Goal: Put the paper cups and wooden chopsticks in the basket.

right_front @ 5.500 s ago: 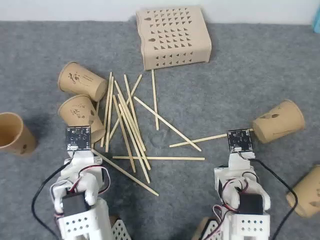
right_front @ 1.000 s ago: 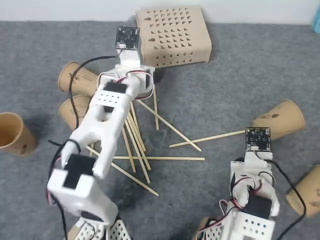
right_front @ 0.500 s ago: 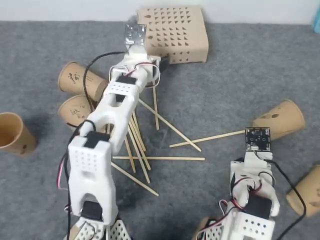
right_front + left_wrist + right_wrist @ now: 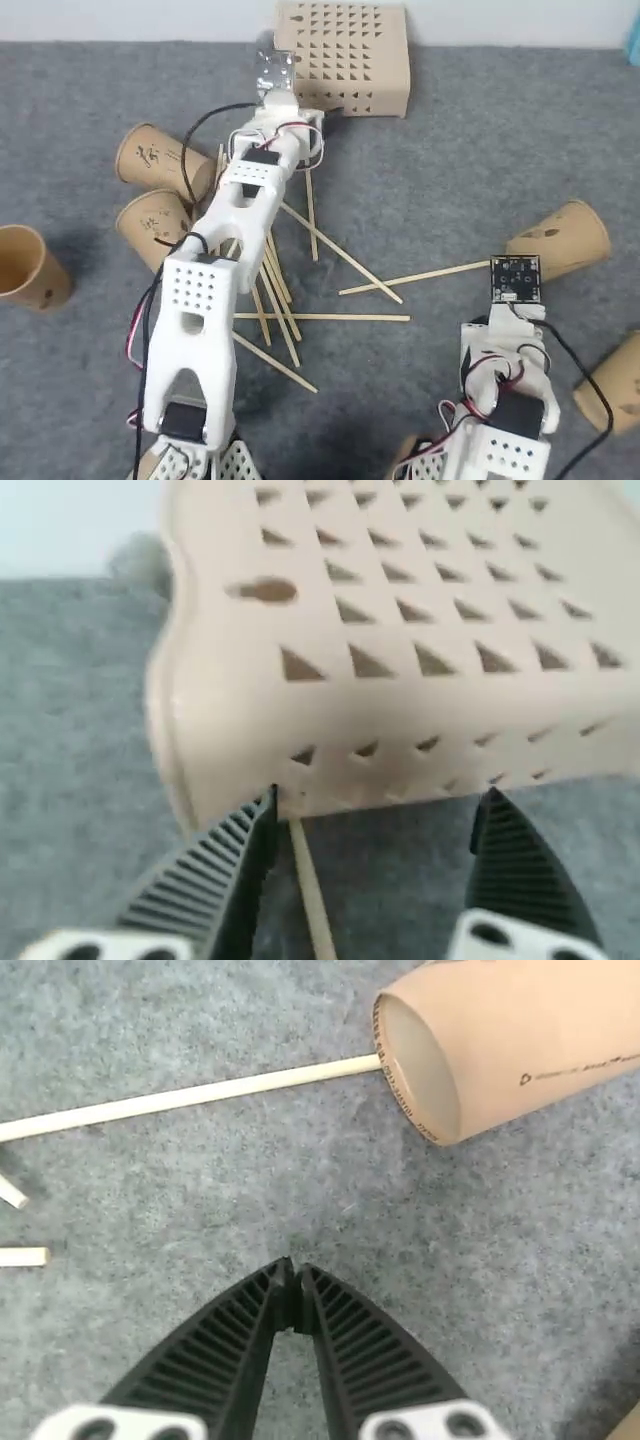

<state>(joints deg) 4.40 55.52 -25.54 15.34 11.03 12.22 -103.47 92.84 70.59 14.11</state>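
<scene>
Basket (image 4: 345, 55) shoved farther back, left tool (image 4: 380, 805) released at its edge, right tool (image 4: 295, 1272) clenched.

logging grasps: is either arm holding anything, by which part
Nothing is held. The left gripper is open at the edge of the beige perforated plastic basket; the right gripper is shut, empty, over grey carpet.

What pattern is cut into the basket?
Rows of triangular holes, beige basket; left wrist view shows it best.
</scene>
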